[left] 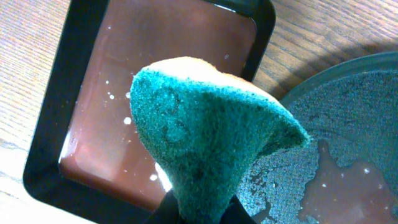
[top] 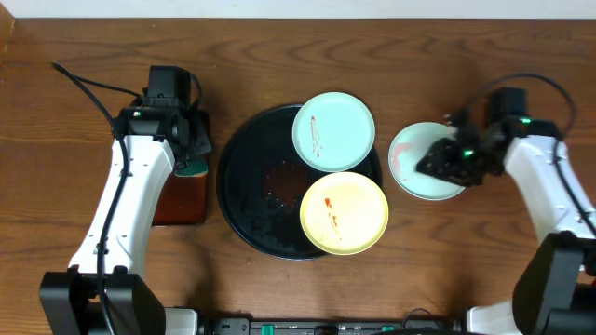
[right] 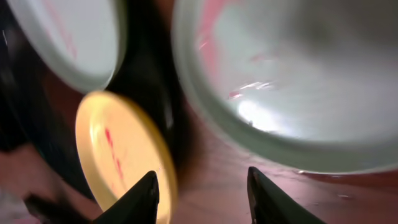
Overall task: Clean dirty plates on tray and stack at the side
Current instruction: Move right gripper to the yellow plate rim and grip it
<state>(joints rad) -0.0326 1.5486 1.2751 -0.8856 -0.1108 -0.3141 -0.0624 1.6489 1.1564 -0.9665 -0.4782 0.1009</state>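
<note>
- Right gripper (right: 202, 194) hovers just over the mint plate on the table (top: 410, 154); fingers apart, nothing between them; that plate sits beside the round tray (top: 251, 186), off it, pink streaks showing near its rim
- Risk: it gets left at the side unwiped; a low finger could also skid it across the table (top: 447, 261)
- Left gripper (top: 191, 156) clamped on the green sponge (left: 211, 124), above the rectangular tray (left: 57, 118) of brownish liquid; a wet sponge carried across likely drips on the wood
- Second mint plate (top: 333, 130) and yellow plate (top: 343, 214) lie on the round tray's right side, both overlapping its rim, both smeared red; pressing hard there could tip or slide them
- The two plates nearly touch; scrubbing one may shove the other
</note>
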